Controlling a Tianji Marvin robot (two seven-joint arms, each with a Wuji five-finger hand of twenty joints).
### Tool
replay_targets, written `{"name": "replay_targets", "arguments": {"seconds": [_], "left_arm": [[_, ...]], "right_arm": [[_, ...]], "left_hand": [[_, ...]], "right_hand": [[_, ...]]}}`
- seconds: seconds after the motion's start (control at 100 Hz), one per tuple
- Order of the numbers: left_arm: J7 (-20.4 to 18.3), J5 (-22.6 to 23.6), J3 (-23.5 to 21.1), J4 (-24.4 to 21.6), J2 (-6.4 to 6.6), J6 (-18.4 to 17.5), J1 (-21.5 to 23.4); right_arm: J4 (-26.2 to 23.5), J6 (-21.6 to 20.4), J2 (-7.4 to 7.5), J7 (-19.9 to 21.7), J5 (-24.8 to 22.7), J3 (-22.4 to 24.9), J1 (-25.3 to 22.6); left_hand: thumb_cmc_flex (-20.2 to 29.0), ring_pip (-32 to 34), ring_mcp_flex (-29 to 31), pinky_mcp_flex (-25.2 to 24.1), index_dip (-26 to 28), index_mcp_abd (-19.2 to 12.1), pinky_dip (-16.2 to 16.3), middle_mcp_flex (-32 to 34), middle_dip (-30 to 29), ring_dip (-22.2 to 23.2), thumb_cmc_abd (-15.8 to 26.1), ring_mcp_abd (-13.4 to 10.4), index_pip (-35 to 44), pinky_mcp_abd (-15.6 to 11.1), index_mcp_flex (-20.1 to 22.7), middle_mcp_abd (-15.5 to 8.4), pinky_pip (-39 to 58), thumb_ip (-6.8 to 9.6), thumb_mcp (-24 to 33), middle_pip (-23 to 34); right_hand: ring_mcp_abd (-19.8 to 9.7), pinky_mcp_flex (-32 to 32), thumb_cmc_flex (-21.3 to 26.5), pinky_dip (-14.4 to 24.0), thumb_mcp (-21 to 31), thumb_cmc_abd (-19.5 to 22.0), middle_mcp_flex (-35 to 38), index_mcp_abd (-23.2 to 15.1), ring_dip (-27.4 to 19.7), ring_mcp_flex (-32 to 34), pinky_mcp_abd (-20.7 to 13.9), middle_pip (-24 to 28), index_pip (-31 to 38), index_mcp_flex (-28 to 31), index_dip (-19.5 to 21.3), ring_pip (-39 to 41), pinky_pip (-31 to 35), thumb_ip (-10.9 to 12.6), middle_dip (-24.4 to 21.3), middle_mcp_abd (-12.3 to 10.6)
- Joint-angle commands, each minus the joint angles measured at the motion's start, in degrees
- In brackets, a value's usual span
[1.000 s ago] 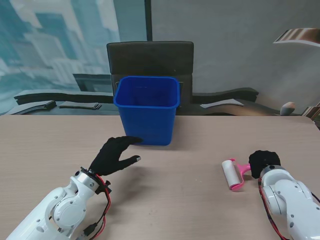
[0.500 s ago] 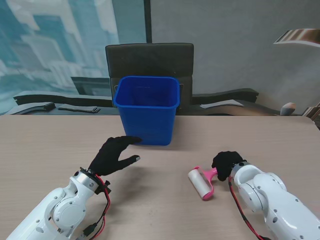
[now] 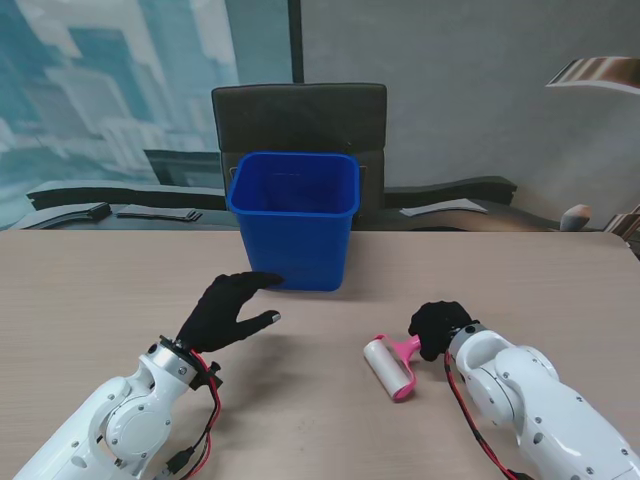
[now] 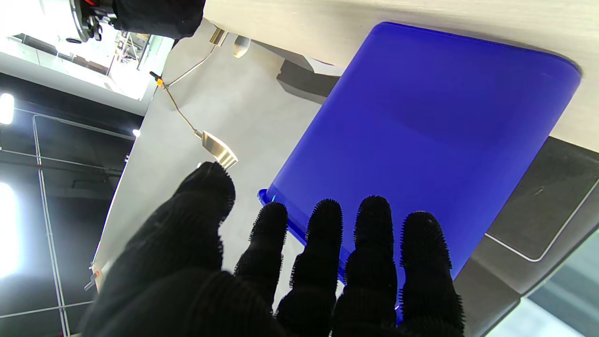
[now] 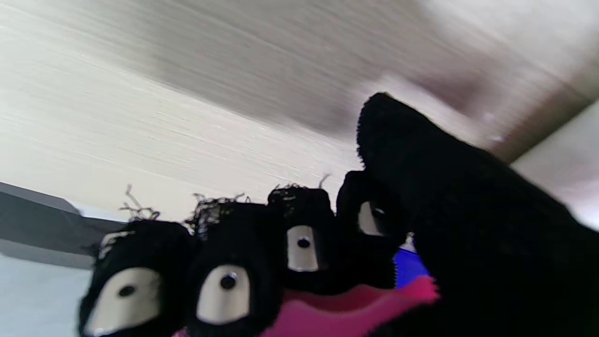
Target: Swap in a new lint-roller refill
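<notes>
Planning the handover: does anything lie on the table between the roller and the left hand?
Nothing visible does. The pink-handled lint roller, held by the right hand, and the open left hand have only bare wooden table between them; the blue plastic bin stands farther from me.

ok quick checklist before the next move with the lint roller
1. Right hand closed on the lint roller handle: ok, fingers wrap the pink handle in the right wrist view.
2. Roll end clear of the hand: ok, the white roll sticks out to the left of the hand.
3. Left hand free to take the roll: ok, fingers apart, holding nothing.
4. Blue bin within reach: ok, just beyond the left fingertips.
5. Bin ready for the old roll: cannot tell, its bottom is hidden.
6. New refill present: cannot tell, none visible on the table.
</notes>
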Motion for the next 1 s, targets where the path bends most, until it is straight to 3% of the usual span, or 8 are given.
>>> {"name": "replay_targets", "arguments": {"seconds": [0.0, 0.55, 0.8, 0.99], "left_arm": [[-0.8, -0.1, 0.0, -0.3, -0.21, 0.2, 0.2], [-0.5, -0.5, -0.3, -1.8, -0.34, -0.4, 1.2], [-1.1, -1.0, -0.2, -1.6, -0.31, 0.2, 0.9], [-1.3, -1.0, -0.1, -1.5, -0.28, 0.3, 0.9]], "right_arm": [[2.0, 0.5, 0.33, 0.3, -1.1, 0.7, 0.0], [4.8, 9.1, 0.66, -3.1, -13.6, 12.6, -6.9], [5.3, 10.2, 0.66, -3.6, -14.4, 13.4, -7.4], [3.9, 8.8, 0.49, -2.6, -11.7, 10.3, -5.8]], "left_hand": [[0.3, -0.5, -1.5, -0.2, 0.5, 0.0, 1.1, -1.1, -0.8, 0.3, 3.9, -0.3, 0.7, -0.5, 0.9, 0.9, -0.9, 0.9, -1.1, 0.3], [0.1, -0.6, -1.6, -0.2, 0.5, 0.0, 1.1, -1.1, -0.9, 0.2, 3.8, -0.1, 0.8, -0.4, 1.4, 1.0, -0.9, 0.87, -1.2, 0.1], [0.2, -0.6, -1.5, -0.2, 0.4, 0.0, 1.1, -1.0, -0.9, 0.2, 3.8, -0.1, 0.7, -0.4, 1.5, 1.0, -0.9, 0.89, -1.2, 0.1], [0.2, -0.6, -1.5, -0.2, 0.4, 0.0, 1.1, -1.0, -0.9, 0.2, 3.8, -0.2, 0.7, -0.4, 1.5, 0.9, -0.9, 0.91, -1.2, 0.1]], "right_hand": [[-25.2, 2.7, 0.7, 1.6, 1.3, -1.0, 2.4, 1.5, 2.6, -0.1, -21.0, 2.6, -0.4, 1.2, 1.0, 10.2, 11.4, -1.1, 0.8, 4.4], [-25.1, 2.7, 0.6, 1.6, 1.5, -0.8, 2.4, 1.5, 2.5, -0.1, -21.0, 2.6, -0.5, 1.3, 1.1, 10.2, 11.4, -1.2, 0.8, 4.4], [-25.1, 2.7, 0.7, 1.6, 1.4, -0.7, 2.4, 1.5, 2.5, -0.1, -21.0, 2.6, -0.6, 1.3, 1.1, 10.3, 11.3, -1.2, 0.8, 4.4], [-25.0, 2.7, 0.6, 1.5, 1.2, -0.5, 2.4, 1.6, 2.5, -0.1, -20.9, 2.6, -0.6, 1.2, 1.1, 10.3, 11.3, -1.2, 0.8, 4.4]]}}
